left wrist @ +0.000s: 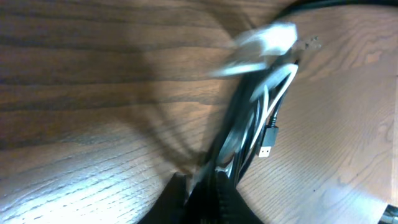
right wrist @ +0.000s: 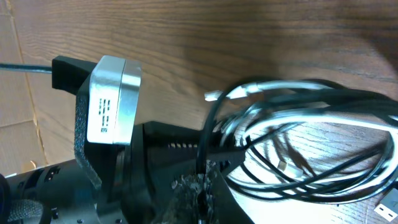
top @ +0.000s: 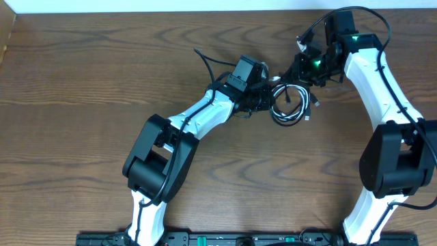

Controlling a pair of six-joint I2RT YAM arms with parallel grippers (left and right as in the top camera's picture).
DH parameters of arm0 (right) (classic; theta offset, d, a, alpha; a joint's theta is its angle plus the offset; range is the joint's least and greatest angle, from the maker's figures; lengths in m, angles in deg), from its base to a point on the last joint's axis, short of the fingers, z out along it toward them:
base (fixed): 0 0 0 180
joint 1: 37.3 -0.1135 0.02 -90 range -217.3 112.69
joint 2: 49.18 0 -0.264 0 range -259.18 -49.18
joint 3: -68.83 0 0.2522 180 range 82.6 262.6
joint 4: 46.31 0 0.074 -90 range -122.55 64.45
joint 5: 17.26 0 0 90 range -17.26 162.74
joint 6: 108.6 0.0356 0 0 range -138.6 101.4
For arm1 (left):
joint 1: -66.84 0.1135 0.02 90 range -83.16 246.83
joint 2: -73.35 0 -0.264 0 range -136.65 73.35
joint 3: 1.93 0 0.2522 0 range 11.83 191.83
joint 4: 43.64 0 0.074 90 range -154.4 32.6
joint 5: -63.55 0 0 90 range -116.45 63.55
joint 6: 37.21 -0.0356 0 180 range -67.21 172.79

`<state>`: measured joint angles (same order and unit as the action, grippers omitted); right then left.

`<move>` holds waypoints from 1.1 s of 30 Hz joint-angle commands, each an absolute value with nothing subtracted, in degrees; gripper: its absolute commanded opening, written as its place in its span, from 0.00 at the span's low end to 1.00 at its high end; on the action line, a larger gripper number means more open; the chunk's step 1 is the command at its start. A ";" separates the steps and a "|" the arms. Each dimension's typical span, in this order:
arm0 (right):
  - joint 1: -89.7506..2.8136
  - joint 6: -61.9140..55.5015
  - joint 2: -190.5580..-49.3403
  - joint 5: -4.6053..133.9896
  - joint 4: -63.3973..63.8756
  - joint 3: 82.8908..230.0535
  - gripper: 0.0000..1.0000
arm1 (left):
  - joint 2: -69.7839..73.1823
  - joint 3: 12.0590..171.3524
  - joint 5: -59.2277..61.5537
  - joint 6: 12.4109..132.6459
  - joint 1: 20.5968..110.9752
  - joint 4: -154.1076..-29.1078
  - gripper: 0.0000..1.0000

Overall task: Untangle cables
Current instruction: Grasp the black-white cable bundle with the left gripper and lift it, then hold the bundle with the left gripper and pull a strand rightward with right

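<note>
Pinching the cables (top: 290, 104) coiled on the table (top: 102, 82) between them, your left gripper (top: 266, 101) is closing on strands and your right gripper (top: 300, 72) is clamped on one; pulling apart sharply could cinch the tangle or slip a cord

- A dark brown, wood-grain worktop (top: 82, 82) fills the overhead view.
- A pale strip (top: 171, 5) runs along the worktop's far edge.
- A tan, seamed surface (right wrist: 18, 81) lies beyond the worktop's side.
</note>
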<state>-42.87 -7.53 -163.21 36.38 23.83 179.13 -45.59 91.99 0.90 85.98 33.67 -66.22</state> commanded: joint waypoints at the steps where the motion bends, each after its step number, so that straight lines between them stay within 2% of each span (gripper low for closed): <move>1: -42.47 -8.39 -163.28 35.37 23.96 179.24 0.01 | -45.96 92.67 1.43 84.91 34.08 -66.79 0.07; 6: -38.65 1.14 -163.28 42.54 22.57 179.24 0.01 | -37.68 92.69 1.45 75.99 34.63 -74.66 0.08; 11: -35.37 4.60 -163.28 45.73 20.45 179.24 0.01 | -26.99 92.69 2.04 74.59 34.63 -81.83 0.08; 12: -34.87 4.51 -163.28 45.60 20.23 179.24 0.05 | -24.65 92.69 3.63 73.11 34.63 -82.90 0.07; 13: -34.58 4.01 -163.28 45.34 20.31 179.24 0.14 | -22.51 92.69 5.25 72.08 34.67 -83.68 0.07; 14: -34.37 1.34 -163.28 43.35 20.49 179.24 0.27 | -20.54 92.69 6.19 71.86 34.67 -84.54 0.07; 15: -34.26 -1.09 -163.28 40.33 20.93 179.24 0.34 | -18.77 92.69 6.17 71.86 34.67 -85.43 0.08; 21: -34.41 -9.76 -161.25 26.32 24.82 179.24 0.38 | -14.16 92.69 6.41 74.66 37.56 -86.70 0.07; 27: -35.44 -16.25 -157.10 25.36 28.75 179.24 0.49 | -14.09 92.69 10.12 82.55 44.77 -86.24 0.07; 33: -41.16 -23.60 -157.07 25.36 31.33 179.24 0.46 | -14.09 92.69 15.79 87.97 48.07 -83.20 0.08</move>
<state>-38.08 -18.55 -157.42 27.00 31.13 179.13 -15.25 91.95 10.74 83.64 47.28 -84.32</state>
